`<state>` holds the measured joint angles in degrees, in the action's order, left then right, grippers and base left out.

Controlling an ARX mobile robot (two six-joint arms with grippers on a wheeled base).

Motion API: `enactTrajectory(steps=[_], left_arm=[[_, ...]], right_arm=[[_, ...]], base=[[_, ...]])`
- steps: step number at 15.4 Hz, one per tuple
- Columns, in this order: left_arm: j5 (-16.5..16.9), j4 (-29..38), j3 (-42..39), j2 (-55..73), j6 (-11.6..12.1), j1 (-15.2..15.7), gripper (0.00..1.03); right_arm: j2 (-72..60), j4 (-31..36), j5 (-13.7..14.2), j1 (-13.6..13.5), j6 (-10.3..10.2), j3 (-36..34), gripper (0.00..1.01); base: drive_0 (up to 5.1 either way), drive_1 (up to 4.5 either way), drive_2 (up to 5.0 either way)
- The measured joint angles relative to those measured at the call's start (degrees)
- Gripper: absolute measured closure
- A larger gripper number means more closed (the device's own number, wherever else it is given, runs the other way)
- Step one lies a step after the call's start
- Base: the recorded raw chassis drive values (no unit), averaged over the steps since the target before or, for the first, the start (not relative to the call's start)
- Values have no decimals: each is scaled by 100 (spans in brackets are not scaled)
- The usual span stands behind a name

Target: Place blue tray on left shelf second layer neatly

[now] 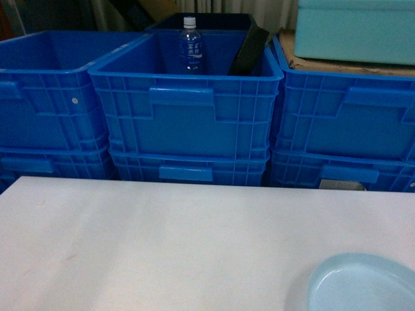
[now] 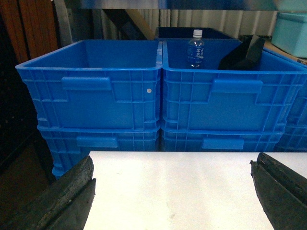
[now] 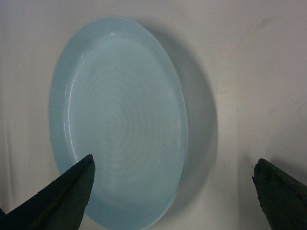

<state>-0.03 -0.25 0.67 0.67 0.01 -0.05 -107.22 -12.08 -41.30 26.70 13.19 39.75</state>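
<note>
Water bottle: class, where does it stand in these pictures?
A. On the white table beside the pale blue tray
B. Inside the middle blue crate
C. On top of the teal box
B: the water bottle stands upright inside the middle blue crate, behind the white table.

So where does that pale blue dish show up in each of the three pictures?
Head view: the pale blue dish sits at the bottom right corner, partly cut off, on the white table.
Left wrist view: not in it.
Right wrist view: it fills the middle-left, below the open right gripper.
Shared landmark: the white table.
</note>
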Motion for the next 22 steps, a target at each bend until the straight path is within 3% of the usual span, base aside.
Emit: enactTrajectory(steps=[2,5,9,13,14,17,20,21,22], left_arm=[[-2,2,0,0,2,0,5],[0,0,0,0,2,0,5],[0,2,0,0,2,0,5],[0,0,0,0,2,0,5],[0,2,0,0,0,0,5],[0,2,0,0,2,0,5],[0,0,0,0,2,0,5],[0,2,0,0,2,0,5],[0,0,0,0,2,0,5]], right_arm=[[-162,131,-72,-9,7,-63,3],[-114,271,-190,-256,-11,-256,3],[-111,629,-203,-549,-223,-382,3],[-282,1104,-214,-562,-208,-452,3],[-339,1213,-225,-485,-155,-483,7],[-511,1364,-201,-365,87,-564,37],[-638,1373,-94,-297,153,-562,65],[-741,1366,-55,-216,179,-560,90],[-780,1362,-74,-179,199,-560,100]], base=[[0,0,0],[0,0,0],[0,0,0],[0,0,0],[0,0,0],[0,0,0],[0,0,0],[0,0,0],[0,0,0]])
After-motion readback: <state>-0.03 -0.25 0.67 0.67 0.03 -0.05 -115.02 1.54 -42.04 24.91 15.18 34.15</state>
